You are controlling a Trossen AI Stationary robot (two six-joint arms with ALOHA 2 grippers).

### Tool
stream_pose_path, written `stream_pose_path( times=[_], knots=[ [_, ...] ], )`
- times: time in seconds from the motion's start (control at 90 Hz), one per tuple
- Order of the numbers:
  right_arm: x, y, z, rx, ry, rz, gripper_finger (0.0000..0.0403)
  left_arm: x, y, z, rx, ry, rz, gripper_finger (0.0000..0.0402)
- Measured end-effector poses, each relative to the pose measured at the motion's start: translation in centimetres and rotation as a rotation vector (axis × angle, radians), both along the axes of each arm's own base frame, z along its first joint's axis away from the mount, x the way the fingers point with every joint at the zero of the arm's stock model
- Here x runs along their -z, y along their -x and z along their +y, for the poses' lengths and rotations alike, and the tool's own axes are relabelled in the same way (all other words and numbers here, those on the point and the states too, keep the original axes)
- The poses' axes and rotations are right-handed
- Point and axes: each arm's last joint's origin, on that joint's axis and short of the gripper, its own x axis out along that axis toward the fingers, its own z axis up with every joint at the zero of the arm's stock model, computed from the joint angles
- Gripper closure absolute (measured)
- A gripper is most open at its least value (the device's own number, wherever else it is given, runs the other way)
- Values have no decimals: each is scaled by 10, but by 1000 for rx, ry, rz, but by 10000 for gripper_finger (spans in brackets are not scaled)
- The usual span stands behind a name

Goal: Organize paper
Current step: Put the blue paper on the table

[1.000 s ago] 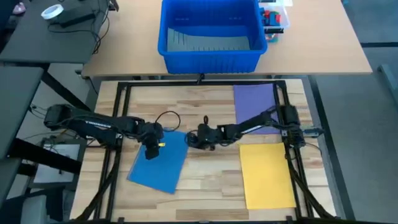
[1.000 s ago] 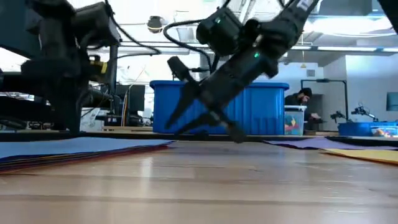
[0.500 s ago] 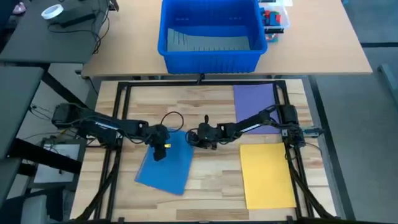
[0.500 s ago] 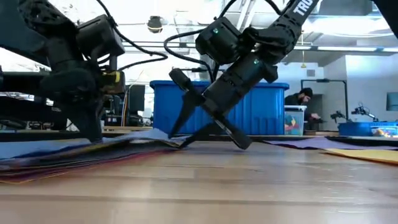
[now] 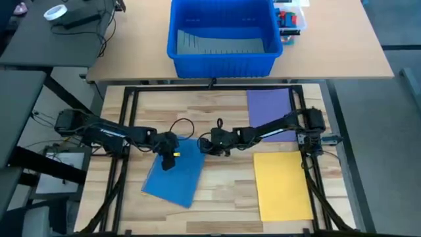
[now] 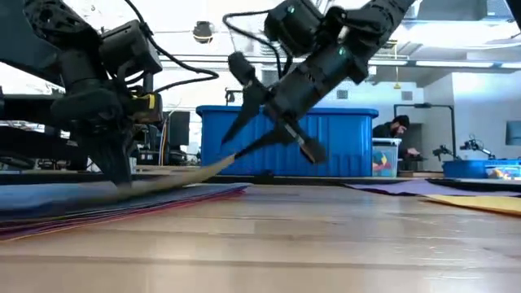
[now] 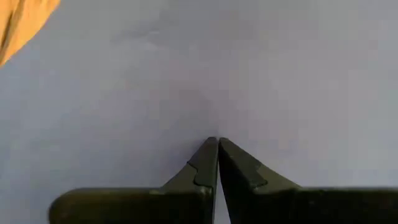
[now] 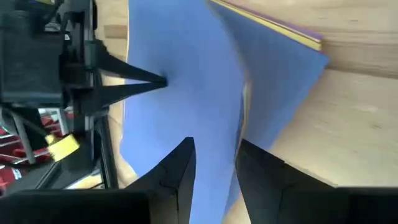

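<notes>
A stack of paper (image 5: 172, 176) with a blue sheet on top lies on the table's left half. An orange sheet (image 7: 18, 22) peeks out beneath it. My left gripper (image 5: 168, 160) stands shut on the stack's far part. My right gripper (image 5: 204, 145) hovers at the stack's right far edge, open by a narrow gap, with the top blue sheet's raised edge (image 6: 220, 163) between its fingers. A purple sheet (image 5: 270, 108) and a yellow sheet (image 5: 281, 185) lie flat on the right half. My left gripper presses its shut fingertips (image 7: 217, 144) down on the top blue sheet (image 7: 186, 81) from above, holding the stack flat on the table. My right gripper comes slanting down from the table's right. The blue sheet's edge (image 8: 239, 121) lies against one fingertip (image 8: 249, 155) and is lifted off the stack, the rest staying under my left gripper. Whether the fingers pinch it, I cannot tell.
A big blue bin (image 5: 220, 36) stands on the far table beyond the work table's black frame (image 5: 210, 87). Bare wood lies between the stack and the yellow sheet. A person (image 6: 395, 130) sits far off in the room.
My left gripper has gone toward the table's right edge, sliding the stack a little that way, then kept still on it. My right gripper has risen from the table, and the top sheet's right edge has lifted with it while the rest stays flat.
</notes>
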Motion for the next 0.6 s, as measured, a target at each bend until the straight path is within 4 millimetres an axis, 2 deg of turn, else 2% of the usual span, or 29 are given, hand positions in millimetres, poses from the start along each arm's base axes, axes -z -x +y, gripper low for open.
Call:
stream_pose_path(
  times=[0.122,0.356,0.533,0.6],
  knots=[
    [-1,3,0,3,11,27,301,0,0,0,3,-2,-3,402],
    [17,-4,-4,17,15,30,301,0,-1,0,3,-3,-9,402],
    [18,-4,-5,19,15,34,301,0,-1,0,2,-2,-8,402],
    [11,-3,-6,4,27,18,301,0,0,0,2,-2,-6,402]
  ],
)
